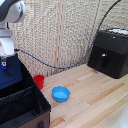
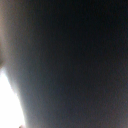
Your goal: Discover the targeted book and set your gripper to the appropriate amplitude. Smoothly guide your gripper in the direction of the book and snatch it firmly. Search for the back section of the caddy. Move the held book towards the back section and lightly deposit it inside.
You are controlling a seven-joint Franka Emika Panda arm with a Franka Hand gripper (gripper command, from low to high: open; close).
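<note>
One book (image 1: 10, 79), one caddy (image 1: 30, 107), one bowl (image 1: 61, 93), one red cup (image 1: 39, 81)

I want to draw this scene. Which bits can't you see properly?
- Book: cut off by the exterior view's left edge.
- Gripper: fingers blurred and tiny; their hold on the book is unclear.
- Caddy: cropped by the bottom edge.
- Wrist view: a dark blur, nothing recognisable.

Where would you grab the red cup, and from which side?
By the rim, from straight above. The cup stands upright, mouth open upward, so one finger can go inside the wall and one outside. The caddy sits close on the exterior view's left; the bowl is nearby too, so a side approach looks cramped.
</note>
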